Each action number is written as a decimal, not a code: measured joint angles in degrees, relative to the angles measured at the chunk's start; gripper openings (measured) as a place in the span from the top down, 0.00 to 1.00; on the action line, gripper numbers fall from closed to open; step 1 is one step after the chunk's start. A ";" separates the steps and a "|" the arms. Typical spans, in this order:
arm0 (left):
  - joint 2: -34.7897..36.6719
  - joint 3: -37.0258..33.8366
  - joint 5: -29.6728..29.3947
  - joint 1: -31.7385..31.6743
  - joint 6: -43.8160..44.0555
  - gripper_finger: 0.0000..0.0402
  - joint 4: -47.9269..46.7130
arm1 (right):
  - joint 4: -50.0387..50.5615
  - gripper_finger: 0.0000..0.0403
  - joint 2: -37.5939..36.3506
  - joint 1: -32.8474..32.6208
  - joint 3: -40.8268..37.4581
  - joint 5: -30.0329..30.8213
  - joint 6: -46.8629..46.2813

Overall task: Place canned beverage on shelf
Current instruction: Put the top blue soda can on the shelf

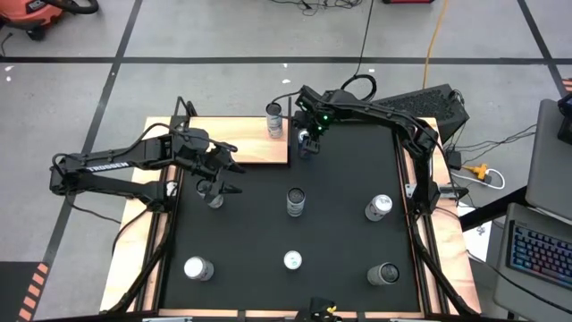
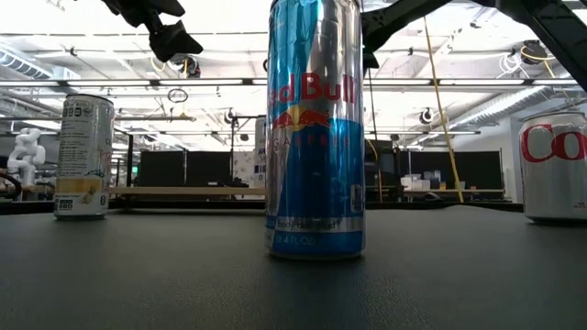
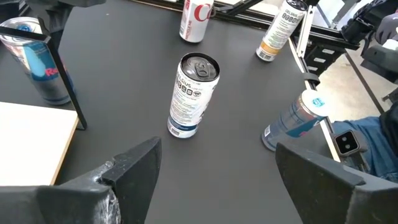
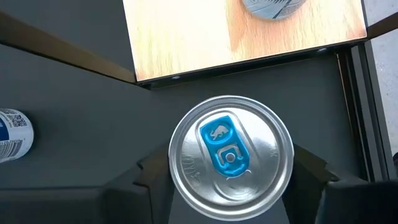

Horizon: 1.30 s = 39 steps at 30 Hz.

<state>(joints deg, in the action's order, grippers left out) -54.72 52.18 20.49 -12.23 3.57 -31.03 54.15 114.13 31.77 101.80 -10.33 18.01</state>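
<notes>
— What's the biggest thing down there?

— The mat [image 1: 340, 241], black, covering most of the table. At its far left corner lies the shelf [image 1: 241, 143], a light wood board with thin black uprights.

— And the arms?

— The right arm reaches across the far edge to the shelf's right end. The left arm comes in from the left side and hangs over the mat just in front of the shelf.

— The right gripper [image 1: 308, 139]?

— It is over the blue-tab can [image 4: 230, 155], which stands upright on the mat just beside the shelf's edge, not on the board. Its fingers [image 4: 152, 180] sit one on each side of the can, close against it. I cannot tell whether they press it.

— The left gripper [image 1: 234, 179]?

— Spread wide, holding nothing. A white can [image 3: 193, 93] stands on the mat ahead of it.

— Anything on the shelf?

— One upright grey can [image 1: 274, 119] near its right end.

— Others?

— Five loose cans [image 1: 295, 201] stand well apart on the mat's middle and near side.
</notes>
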 joint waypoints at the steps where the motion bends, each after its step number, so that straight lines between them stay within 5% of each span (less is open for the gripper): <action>1: 0.00 0.00 0.00 0.00 0.00 0.20 0.00 | 0.21 0.51 0.00 0.00 0.00 0.02 -0.33; 15: -0.01 0.00 0.00 -0.01 0.15 0.20 -1.51 | 2.98 0.51 -2.74 -0.56 -0.11 2.37 -2.40; 30: -0.02 0.00 -1.14 -0.02 0.52 0.20 -1.49 | 3.08 0.51 -17.51 -1.83 -0.11 13.24 -3.36; 39: -0.02 0.00 -1.18 -0.02 0.51 0.20 -1.49 | -4.69 0.51 -25.40 -1.88 -0.08 13.24 -4.48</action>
<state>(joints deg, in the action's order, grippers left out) -54.74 52.18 19.31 -12.25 4.09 -32.51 49.46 88.73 29.89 101.72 2.91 13.53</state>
